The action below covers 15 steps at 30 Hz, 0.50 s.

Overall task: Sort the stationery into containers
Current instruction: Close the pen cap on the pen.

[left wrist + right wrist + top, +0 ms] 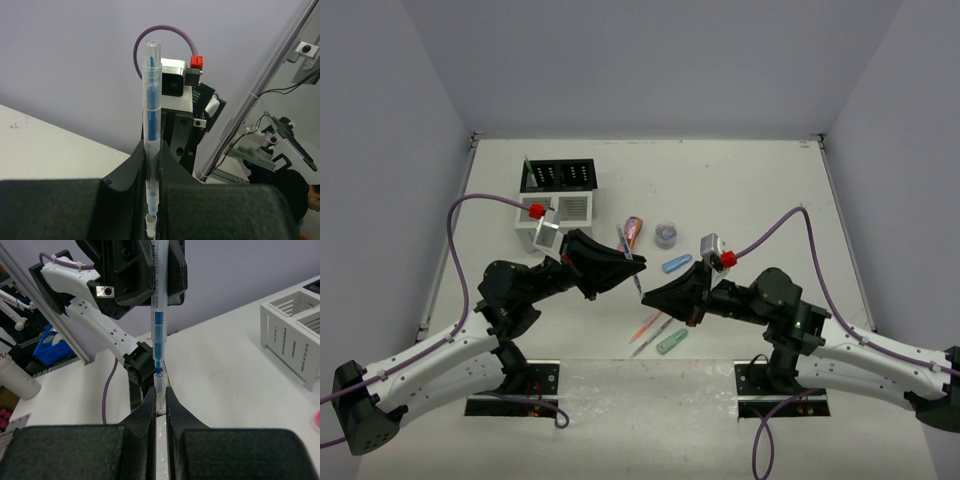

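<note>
One clear, blue-cored pen (151,100) pinched by left end effector (153,155) and right end effector (160,397).

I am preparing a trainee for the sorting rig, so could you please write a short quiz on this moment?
1. True or false: the blue pen lies flat on the table.
2. Of the left gripper and the right gripper, which is shut on the pen? A) left only; B) right only; C) both.
3. What colour is the capsule-shaped piece lying nearest the table's near edge?
Key: 1 false, it is held off the table; 2 C; 3 green.
</note>
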Tool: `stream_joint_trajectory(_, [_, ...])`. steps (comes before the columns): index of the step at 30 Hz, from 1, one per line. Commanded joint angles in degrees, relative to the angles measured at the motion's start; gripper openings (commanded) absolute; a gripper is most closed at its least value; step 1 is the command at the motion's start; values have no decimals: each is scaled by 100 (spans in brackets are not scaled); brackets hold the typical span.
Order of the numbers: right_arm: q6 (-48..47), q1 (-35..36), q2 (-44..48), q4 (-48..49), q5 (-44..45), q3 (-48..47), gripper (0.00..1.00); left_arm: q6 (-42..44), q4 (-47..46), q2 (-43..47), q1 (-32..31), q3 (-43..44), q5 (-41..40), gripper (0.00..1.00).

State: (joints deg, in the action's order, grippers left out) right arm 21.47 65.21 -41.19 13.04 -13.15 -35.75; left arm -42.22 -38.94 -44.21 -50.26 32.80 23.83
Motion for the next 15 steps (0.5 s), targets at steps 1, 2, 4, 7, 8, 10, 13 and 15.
stream_joint_trajectory(1, [41, 18, 59, 235, 102, -266, 0, 135, -290, 0, -1, 69, 77, 0])
stream_joint_trajectory(2, [41, 18, 59, 227, 110, -274, 0, 127, -290, 0, -1, 69, 70, 0])
stream_joint_trajectory(4, [41, 12, 47, 220, 117, -297, 0, 126, -304, -6, -7, 60, 74, 0])
stream_joint_trajectory(7, [48, 14, 21, 229, 157, -330, 0, 110, -349, -22, -10, 39, 94, 0])
stream_joint_trajectory(8, [59, 9, 3, 234, 213, -348, 0, 97, -374, -27, -10, 31, 104, 0])
stream_joint_trajectory(10, [67, 17, -27, 235, 225, -362, 0, 83, -403, -35, -18, 17, 112, 0])
stream_joint_trajectory(13, [76, 11, -56, 285, 184, -404, 0, 102, -404, -35, -10, 5, 110, 0])
stream_joint_trajectory(15, [87, 9, -56, 387, 104, -416, 0, 126, -404, -37, -10, -10, 95, 0])
